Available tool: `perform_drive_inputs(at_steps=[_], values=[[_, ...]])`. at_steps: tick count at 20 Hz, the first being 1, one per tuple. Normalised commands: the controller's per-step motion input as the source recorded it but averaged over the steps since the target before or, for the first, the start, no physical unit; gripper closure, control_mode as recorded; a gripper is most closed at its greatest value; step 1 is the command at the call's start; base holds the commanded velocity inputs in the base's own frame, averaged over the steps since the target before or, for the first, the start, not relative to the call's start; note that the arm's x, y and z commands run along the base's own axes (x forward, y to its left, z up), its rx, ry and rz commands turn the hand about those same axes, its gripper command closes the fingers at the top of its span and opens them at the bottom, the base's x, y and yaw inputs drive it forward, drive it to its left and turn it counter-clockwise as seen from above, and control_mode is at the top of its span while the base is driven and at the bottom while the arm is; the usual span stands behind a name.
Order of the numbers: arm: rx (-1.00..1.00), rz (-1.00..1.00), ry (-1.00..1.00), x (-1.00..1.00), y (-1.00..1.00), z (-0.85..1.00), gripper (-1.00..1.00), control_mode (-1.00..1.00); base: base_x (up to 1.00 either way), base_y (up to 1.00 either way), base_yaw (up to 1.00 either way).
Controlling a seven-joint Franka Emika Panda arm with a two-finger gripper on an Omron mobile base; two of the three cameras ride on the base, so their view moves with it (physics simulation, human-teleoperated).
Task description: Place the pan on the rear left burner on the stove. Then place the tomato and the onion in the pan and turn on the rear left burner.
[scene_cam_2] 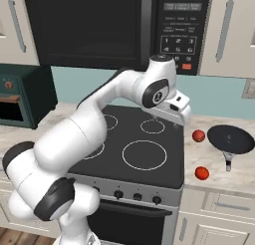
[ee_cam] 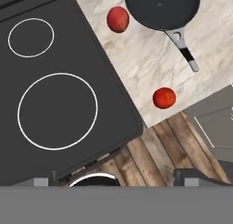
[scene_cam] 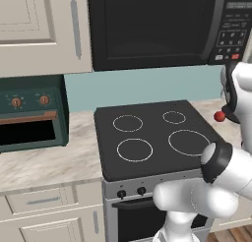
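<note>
Two red rounds beside pan (ee_cam: 162,8) (counter (ee_cam: 145,68)).

1 pan (scene_cam_2: 231,139), 2 red veg (scene_cam_2: 198,135) (scene_cam_2: 201,173), 4 burner rings (scene_cam: 127,123).

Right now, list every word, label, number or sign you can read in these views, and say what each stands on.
None can be read.
microwave keypad: rows of buttons with pale marks, too small and blurred to read.
red button on that keypad: no legible text.
stove: four white rings, no lettering.
stove knobs: no marks to make out.
green countertop oven: orange knobs, no legible label.
</note>
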Motion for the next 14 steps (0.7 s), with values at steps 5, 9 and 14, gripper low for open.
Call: perform_drive_inputs(at_steps=[5, 9, 14], values=[[0.00, 0.00, 0.00, 0.13, -0.54, -0.05, -1.00, -1.00, 0.00, 0.00, 0.00], [0.00, 0.00, 0.00, 0.15, -0.50, 0.00, -1.00, -1.00, 0.00, 0.00, 0.00], [0.00, 0.00, 0.02, 0.11, -0.47, -0.07, -1.00, -1.00, 0.00, 0.00, 0.00]])
